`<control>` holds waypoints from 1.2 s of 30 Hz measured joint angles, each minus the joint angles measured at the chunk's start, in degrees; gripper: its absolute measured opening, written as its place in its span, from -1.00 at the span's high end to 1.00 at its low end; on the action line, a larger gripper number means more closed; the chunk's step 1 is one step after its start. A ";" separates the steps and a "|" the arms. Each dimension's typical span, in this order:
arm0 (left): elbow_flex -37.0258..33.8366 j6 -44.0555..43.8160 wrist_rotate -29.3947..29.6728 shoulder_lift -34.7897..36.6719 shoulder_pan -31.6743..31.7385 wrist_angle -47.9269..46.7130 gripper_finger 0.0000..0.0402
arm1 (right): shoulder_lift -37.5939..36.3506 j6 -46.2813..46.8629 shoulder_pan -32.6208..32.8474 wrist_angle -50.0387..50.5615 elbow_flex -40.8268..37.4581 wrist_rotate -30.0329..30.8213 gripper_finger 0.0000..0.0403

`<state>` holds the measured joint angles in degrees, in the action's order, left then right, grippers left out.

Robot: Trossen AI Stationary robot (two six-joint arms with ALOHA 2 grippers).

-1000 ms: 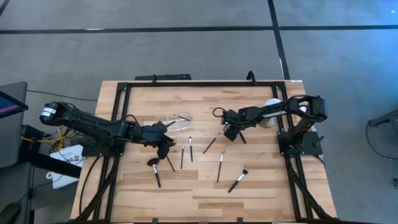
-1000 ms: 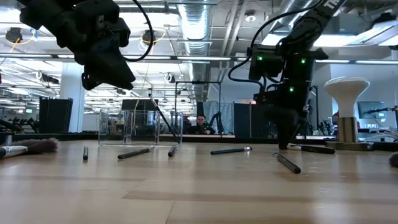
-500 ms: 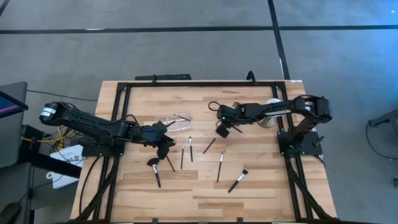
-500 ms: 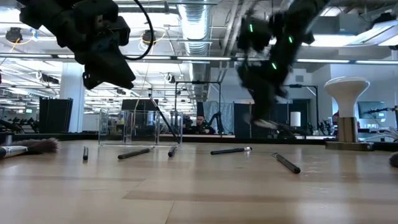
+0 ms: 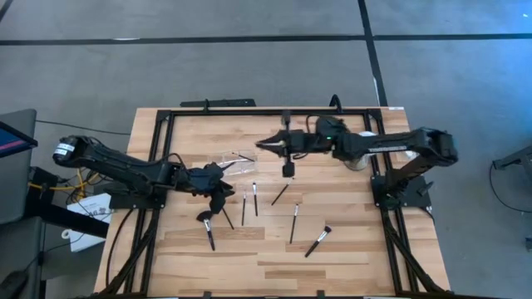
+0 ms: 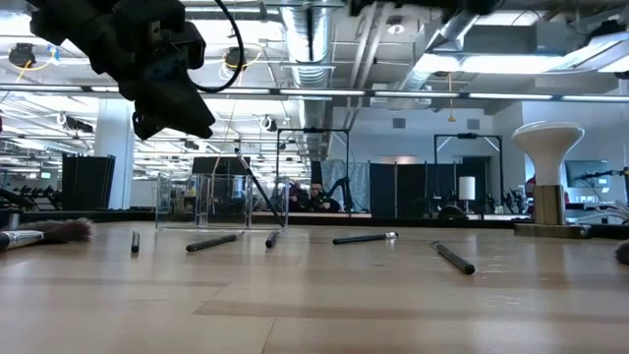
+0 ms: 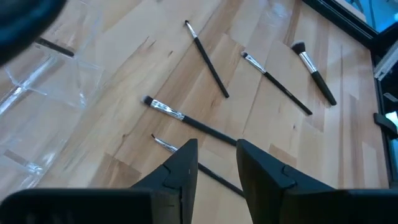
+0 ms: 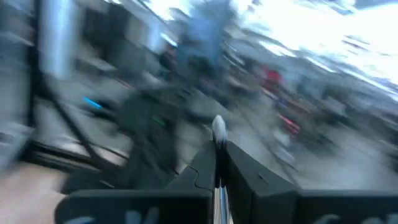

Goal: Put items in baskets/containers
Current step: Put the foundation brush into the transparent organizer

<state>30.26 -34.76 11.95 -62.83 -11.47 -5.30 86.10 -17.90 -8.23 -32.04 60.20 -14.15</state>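
Brushes lie scattered over the pale wooden table [image 5: 349, 241]. The high view shows the right gripper [image 5: 264, 144] reaching across toward the clear, nearly see-through plastic container [image 5: 241, 161], which stands near the table's middle, toward the left. The right wrist view adds what the overhead picture cannot: the two dark fingers [image 8: 249, 171] are pressed together on a slim makeup brush with a silver ferrule [image 8: 217, 134], its tip poking out past them against a blurred room.

The left gripper [image 5: 223, 184] hangs just in front of the container. Its own wrist view shows the fingers [image 7: 183, 165] standing apart with nothing between them, over a thin dark-handled brush [image 7: 186, 124] on the wood. That view also takes in four more brushes farther out, one with a fuller head [image 7: 314, 68], and a corner of the transparent container.

From table height, the left arm's dark gripper [image 6: 167, 93] hovers above the boards. The container [image 6: 211, 202] stands upright behind several brushes lying flat, a fluffy-headed brush [image 6: 44, 232] at the left edge, and a white flared piece on a stand [image 6: 548, 177] on the other side. The right gripper is out of that picture.
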 joint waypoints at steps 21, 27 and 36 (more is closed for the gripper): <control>-0.02 0.11 4.54 10.08 -6.44 -0.35 0.46 | 42.26 19.44 -4.92 -40.10 8.90 -2.29 0.96; -0.02 0.04 4.52 9.88 -6.49 -0.61 0.46 | 43.47 17.59 -5.38 -27.36 13.51 -2.23 0.96; -0.02 -2.62 -0.81 6.32 -6.55 -3.72 0.46 | 43.41 13.54 -5.53 -14.37 17.14 -2.25 0.75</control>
<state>30.24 -37.38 11.14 -56.51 -18.02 -9.02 129.51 -4.36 -13.76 -46.41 77.34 -16.40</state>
